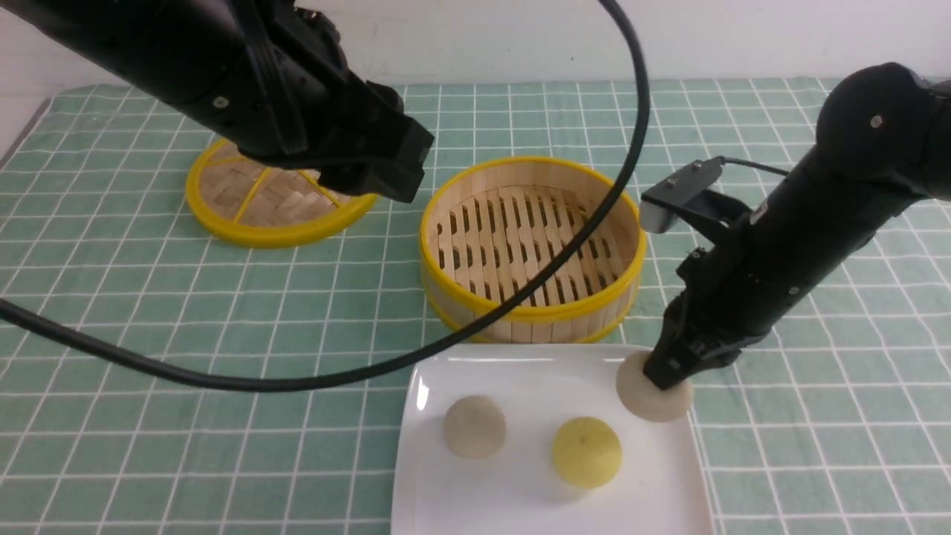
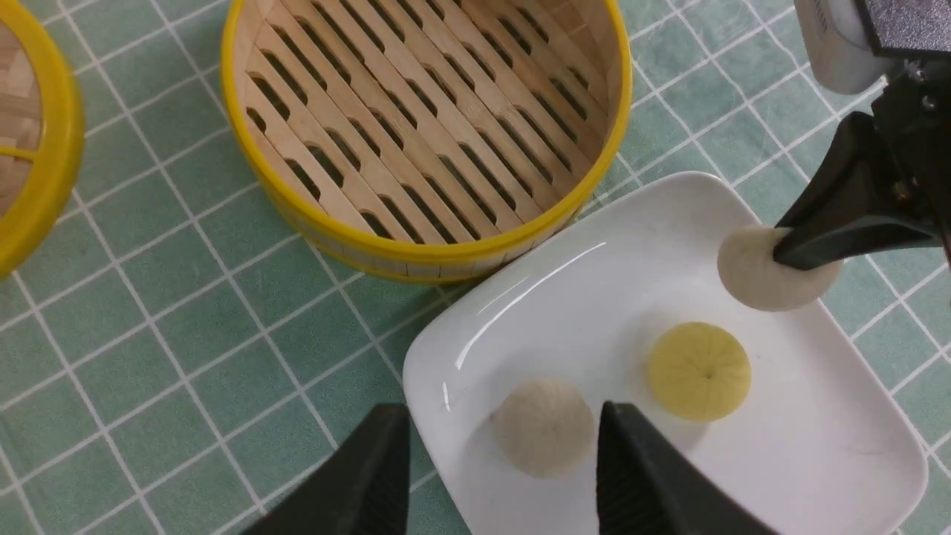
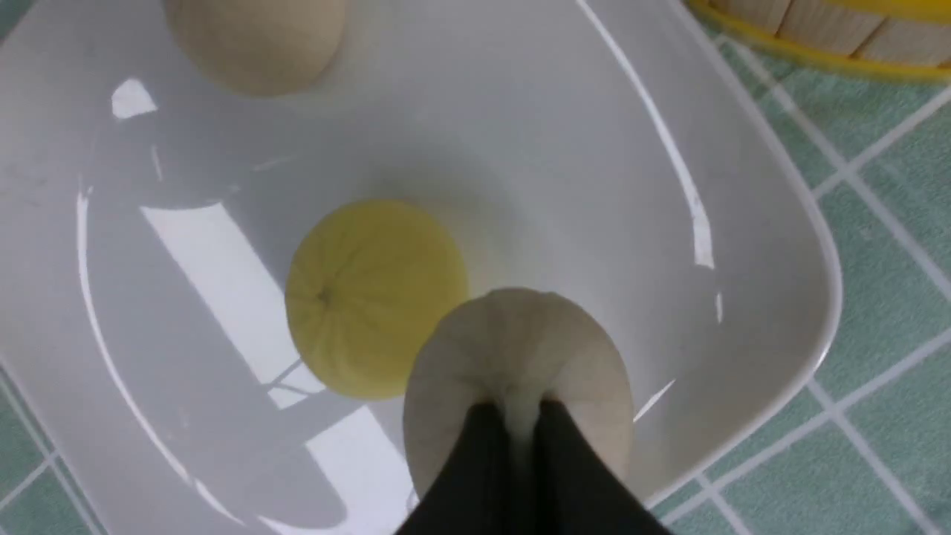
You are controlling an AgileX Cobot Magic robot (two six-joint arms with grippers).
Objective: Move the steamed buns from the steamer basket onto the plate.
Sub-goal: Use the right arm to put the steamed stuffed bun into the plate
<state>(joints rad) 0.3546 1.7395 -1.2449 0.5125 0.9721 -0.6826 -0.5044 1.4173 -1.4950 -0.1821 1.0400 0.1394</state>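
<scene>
The right gripper (image 1: 666, 377) is pinching its jaws tight together on the pleated top of an off-white bun (image 1: 645, 401), so they're clamped right into the dough. That bun is sitting at the far right corner of the plate (image 1: 520, 371), hanging a bit over the rim. Honestly can't tell if it's touching the plate or floating just above it.

The left gripper (image 2: 499, 407) is hanging up in the air with its jaws spread wide, gripping nothing. From its wrist camera the beige bun (image 1: 475, 426) is showing down between the two fingers.

That beige bun is lying on the plate's left side, and the yellow bun (image 1: 586, 451) is lying near it to the right, the two not touching.

The steamer basket (image 1: 520, 316) is sitting just behind the plate. The woven lid (image 1: 275, 239) is lying flat off to the left on the green checked tablecloth (image 1: 148, 312), and a black cable (image 1: 223, 380) is looping across the front.
</scene>
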